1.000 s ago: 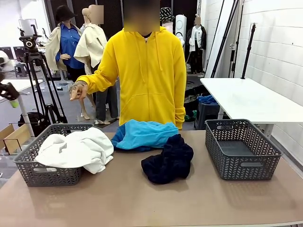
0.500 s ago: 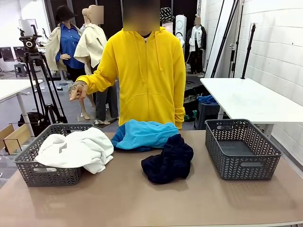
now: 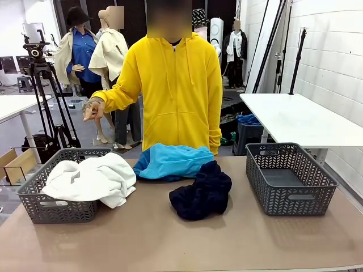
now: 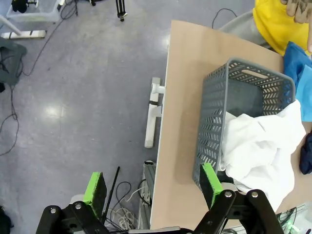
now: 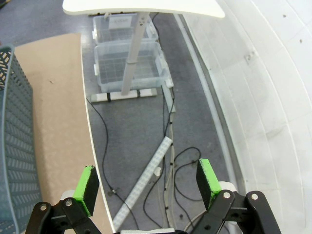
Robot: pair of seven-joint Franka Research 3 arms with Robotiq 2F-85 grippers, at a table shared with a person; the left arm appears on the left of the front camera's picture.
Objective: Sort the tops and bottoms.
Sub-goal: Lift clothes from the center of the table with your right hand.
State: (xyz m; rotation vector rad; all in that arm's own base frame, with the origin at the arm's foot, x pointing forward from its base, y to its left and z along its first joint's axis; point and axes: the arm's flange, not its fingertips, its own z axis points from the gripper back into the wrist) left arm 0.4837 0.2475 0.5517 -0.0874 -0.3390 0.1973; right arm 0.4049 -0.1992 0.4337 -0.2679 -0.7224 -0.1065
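Observation:
A white shirt lies in the grey basket at the table's left and spills over its right rim. A bright blue garment lies at the far middle of the table. Just in front of it sits a crumpled, very dark navy garment. A second grey basket stands at the right with nothing in it. My left gripper hangs open above the floor left of the table, with the basket and the white shirt to one side. My right gripper is open over the floor beside the table's right edge.
A person in a yellow hoodie stands at the far side, one hand held out to the left. A white table stands at the back right and a camera tripod at the back left. Plastic bins sit under the white table.
A dark object at the picture's left edge a second ago is gone from view. The clothes, the baskets and the person have not moved.

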